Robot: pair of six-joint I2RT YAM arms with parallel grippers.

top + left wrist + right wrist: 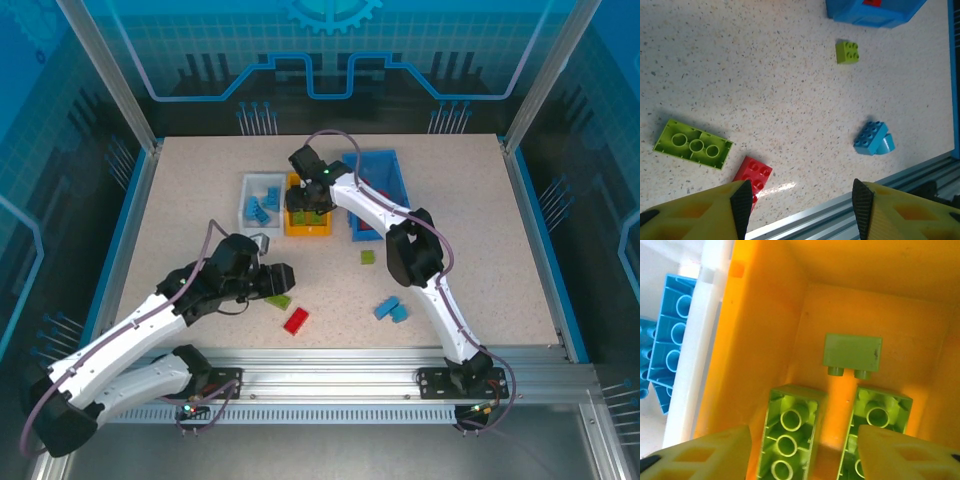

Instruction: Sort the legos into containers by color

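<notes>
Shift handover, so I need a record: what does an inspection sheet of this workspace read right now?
Surface: speckled beige table, bricks scattered near the front.
Job's things: white bin holds blue bricks; yellow-orange bin holds three green bricks; blue bin holds red pieces. Loose: long green brick upside down, red brick, small green brick, blue pieces.
Clutter: nothing seen.
Tools: left tool open, empty, above the table; right tool open over the yellow-orange bin.
Cables: a cable loops along each arm, off the bricks.
Surroundings: blue panels, aluminium frame.
</notes>
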